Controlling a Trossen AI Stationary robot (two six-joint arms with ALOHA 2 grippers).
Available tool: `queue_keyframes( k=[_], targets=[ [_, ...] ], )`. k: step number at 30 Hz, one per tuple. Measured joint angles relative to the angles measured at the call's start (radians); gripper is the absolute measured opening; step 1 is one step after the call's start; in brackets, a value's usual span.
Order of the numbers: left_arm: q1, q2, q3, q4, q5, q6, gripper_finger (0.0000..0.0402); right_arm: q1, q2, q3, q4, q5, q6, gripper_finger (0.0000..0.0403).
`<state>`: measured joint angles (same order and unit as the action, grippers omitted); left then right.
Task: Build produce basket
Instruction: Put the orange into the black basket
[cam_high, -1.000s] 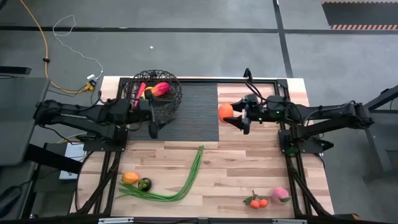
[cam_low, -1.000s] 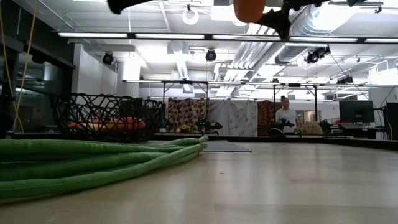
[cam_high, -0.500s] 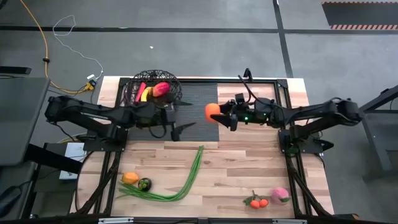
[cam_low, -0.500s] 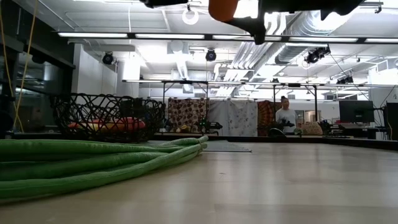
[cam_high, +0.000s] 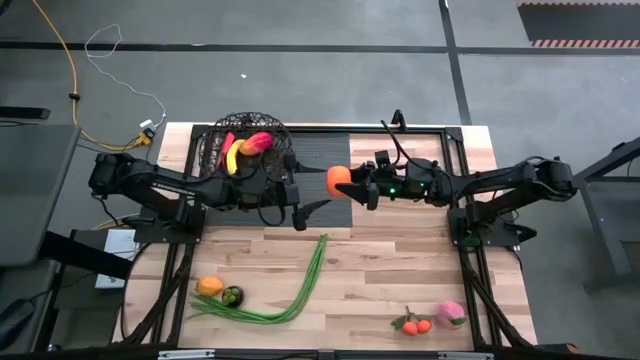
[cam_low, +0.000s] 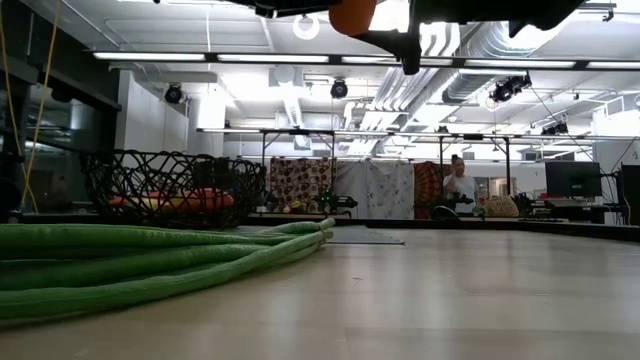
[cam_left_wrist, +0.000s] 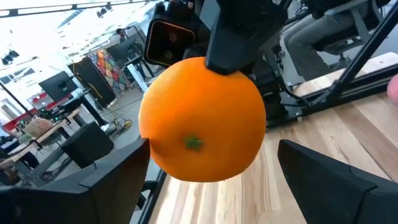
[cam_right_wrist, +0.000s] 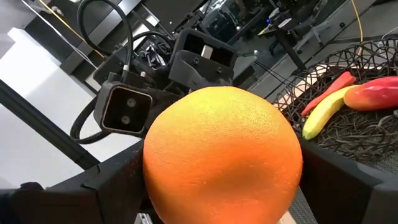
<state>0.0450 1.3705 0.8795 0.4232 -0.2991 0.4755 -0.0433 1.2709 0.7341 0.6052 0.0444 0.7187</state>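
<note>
My right gripper (cam_high: 352, 186) holds a large orange (cam_high: 338, 181), raised above the dark mat near the table's middle. In the low view the orange (cam_low: 352, 12) shows at the picture's top. My left gripper (cam_high: 309, 207) is open just left of and nearer than the orange. Its own wrist view looks at the orange (cam_left_wrist: 205, 118) between its two spread fingers, which do not touch it. The black wire basket (cam_high: 245, 150) rests on the table at the far left. It holds a yellow banana (cam_high: 236, 155), a red pepper (cam_high: 223, 146) and a red-pink fruit (cam_high: 258, 141). My right gripper pinches the orange between its two fingers, one on each side (cam_right_wrist: 152, 177). The fingers come in level from the table's right. The orange is lifted clear of the table.
Long green stalks (cam_high: 292, 290) lie across the near middle of the table. An orange fruit (cam_high: 209, 286) and a dark green fruit (cam_high: 232, 295) sit at their left end. Small oranges (cam_high: 412, 325) and a pink fruit (cam_high: 451, 313) lie near right. A person (cam_low: 460, 188) is far behind.
My right gripper has carried the orange toward the table's left, over the dark mat. My left gripper has swung from beside the basket toward the table's right and now faces the orange. The fruit on the table has stayed put.
</note>
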Motion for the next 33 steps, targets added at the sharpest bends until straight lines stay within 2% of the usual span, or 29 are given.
queue_keyframes(
  k=[8, 19, 33],
  targets=[
    [-0.001, 0.043, 0.000, 0.118, -0.017, 0.034, 0.0345, 0.014, -0.001, 0.000, -0.003, -0.023, 0.033, 0.0346],
    [0.003, 0.044, -0.002, 0.122, -0.011, 0.048, 0.0345, 0.057, 0.015, 0.000, -0.003, -0.015, 0.067, 0.0346],
    [0.004, 0.044, -0.003, 0.119, -0.022, -0.038, 0.0345, 0.081, 0.069, 0.000, 0.058, -0.059, 0.141, 0.0346]
  ],
)
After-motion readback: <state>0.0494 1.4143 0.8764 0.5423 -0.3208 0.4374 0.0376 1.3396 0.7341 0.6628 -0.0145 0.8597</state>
